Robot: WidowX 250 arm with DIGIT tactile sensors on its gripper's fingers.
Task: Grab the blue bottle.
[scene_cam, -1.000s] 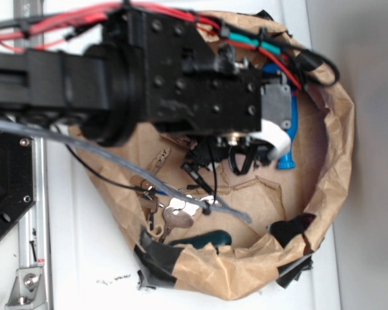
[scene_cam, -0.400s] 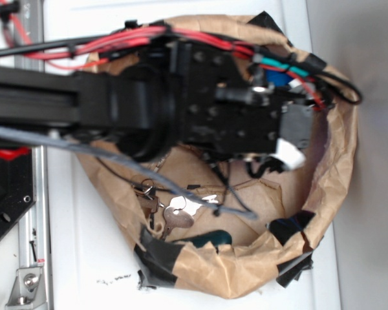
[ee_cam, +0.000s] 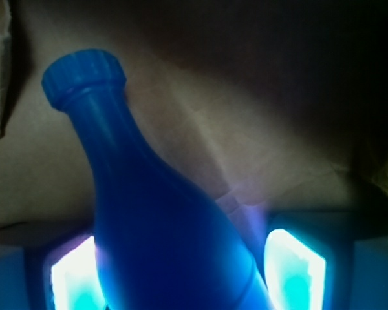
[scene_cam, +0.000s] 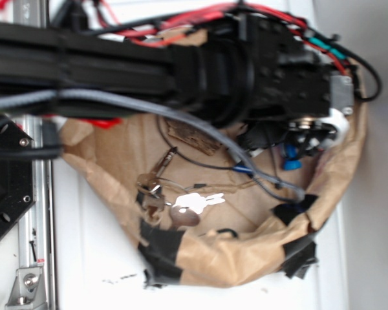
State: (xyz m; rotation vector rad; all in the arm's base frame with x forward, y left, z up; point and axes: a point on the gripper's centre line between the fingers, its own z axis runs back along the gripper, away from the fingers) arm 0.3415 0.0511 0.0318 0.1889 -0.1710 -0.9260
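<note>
A: Where is the black tool [scene_cam: 305, 139] and what is it doing?

B: It sits over the right side of the crumpled brown paper bag [scene_cam: 339, 174] that is rolled down into a nest. In the wrist view its two glowing pale pads [ee_cam: 294, 268] stand on either side of the bright blue, smooth plastic bottle [ee_cam: 161, 226], whose wide body fills the gap. The left pad is right against the bottle; on the right a thin strip of paper shows between pad and bottle, so I cannot tell whether it is gripping.

A: And the bottle from outside?

B: Only its ribbed blue cap end [scene_cam: 291, 158] peeks out beneath the tool, near the bag's right wall. In the wrist view the narrow neck points up and left over brown paper.

A: What else lies in the bag?

B: A bunch of silver keys on a ring [scene_cam: 181, 203] near the middle, well apart from the bottle, and a flat brown wood shard [scene_cam: 194, 137] just under the arm. Black tape patches [scene_cam: 161, 248] hold the bag's lower rim.

A: And the surroundings?

B: The bag rests on a white surface [scene_cam: 90, 258], with a metal rail [scene_cam: 35, 213] along the left edge and a plain grey wall [scene_cam: 378, 245] at the right.
</note>
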